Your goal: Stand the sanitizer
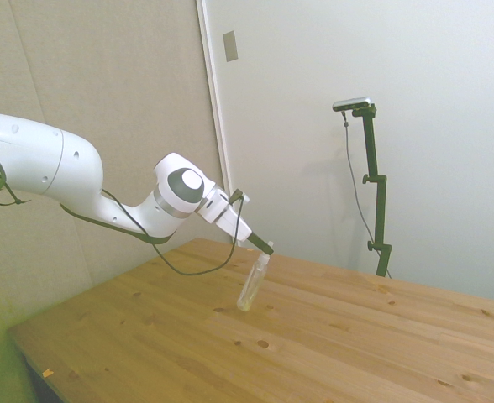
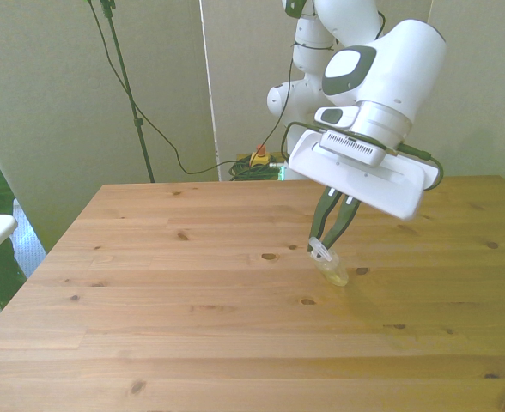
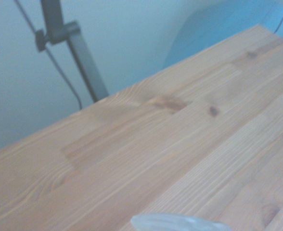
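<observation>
Sanitizer held tilted just above the table

The white jointed arm [image 1: 104, 189] slants down from the side view's left; its dark two-finger gripper [image 1: 266, 248] is clamped on the white pump top of the slim clear yellowish plastic sanitizer bottle [image 1: 252, 284], nearly upright, base just above the wooden table [image 1: 331, 353], top leaning right. No label text is legible.

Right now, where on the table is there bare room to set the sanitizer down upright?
Nearly the whole table is bare wood. The only occupied spot is where the gripper holds the sanitizer tilted, its base just above the boards right of centre in the front view. Bare boards border it all round; the widest stretch runs toward the front view's left.
</observation>
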Controlling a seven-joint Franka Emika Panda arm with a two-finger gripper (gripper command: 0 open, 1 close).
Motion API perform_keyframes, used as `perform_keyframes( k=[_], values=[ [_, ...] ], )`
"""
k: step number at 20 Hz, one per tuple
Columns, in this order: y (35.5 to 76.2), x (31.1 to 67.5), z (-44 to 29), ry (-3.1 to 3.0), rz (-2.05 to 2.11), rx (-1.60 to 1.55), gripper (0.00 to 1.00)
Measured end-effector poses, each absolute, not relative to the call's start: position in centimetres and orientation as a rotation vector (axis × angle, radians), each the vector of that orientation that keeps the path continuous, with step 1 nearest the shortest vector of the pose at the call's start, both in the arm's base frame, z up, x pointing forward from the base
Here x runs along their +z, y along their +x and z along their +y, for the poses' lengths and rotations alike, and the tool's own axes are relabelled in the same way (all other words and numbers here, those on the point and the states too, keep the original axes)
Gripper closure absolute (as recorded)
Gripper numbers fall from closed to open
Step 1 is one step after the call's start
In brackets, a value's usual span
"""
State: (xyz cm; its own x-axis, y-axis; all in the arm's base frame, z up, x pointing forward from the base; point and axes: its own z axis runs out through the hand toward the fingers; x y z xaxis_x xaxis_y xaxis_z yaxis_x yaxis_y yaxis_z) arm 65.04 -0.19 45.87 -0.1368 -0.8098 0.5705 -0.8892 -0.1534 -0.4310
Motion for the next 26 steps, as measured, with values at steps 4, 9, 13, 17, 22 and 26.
perform_keyframes(
  k=[4, 9, 13, 17, 22, 26],
  values=[
    [65.0, 45.7, 1.1, 1.755, -1.940, 1.350, 1.00],
    [66.0, 44.8, -0.2, 1.461, -1.865, 1.513, 1.00],
    [67.3, 43.1, -0.6, 1.348, -1.837, 1.582, 1.00],
    [68.0, 42.2, -1.4, 1.310, -1.844, 1.626, 1.00],
    [68.3, 40.9, -2.0, 1.289, -1.857, 1.640, 0.00],
    [68.5, 40.0, -1.8, 1.308, -1.868, 1.634, 0.00]
  ],
)
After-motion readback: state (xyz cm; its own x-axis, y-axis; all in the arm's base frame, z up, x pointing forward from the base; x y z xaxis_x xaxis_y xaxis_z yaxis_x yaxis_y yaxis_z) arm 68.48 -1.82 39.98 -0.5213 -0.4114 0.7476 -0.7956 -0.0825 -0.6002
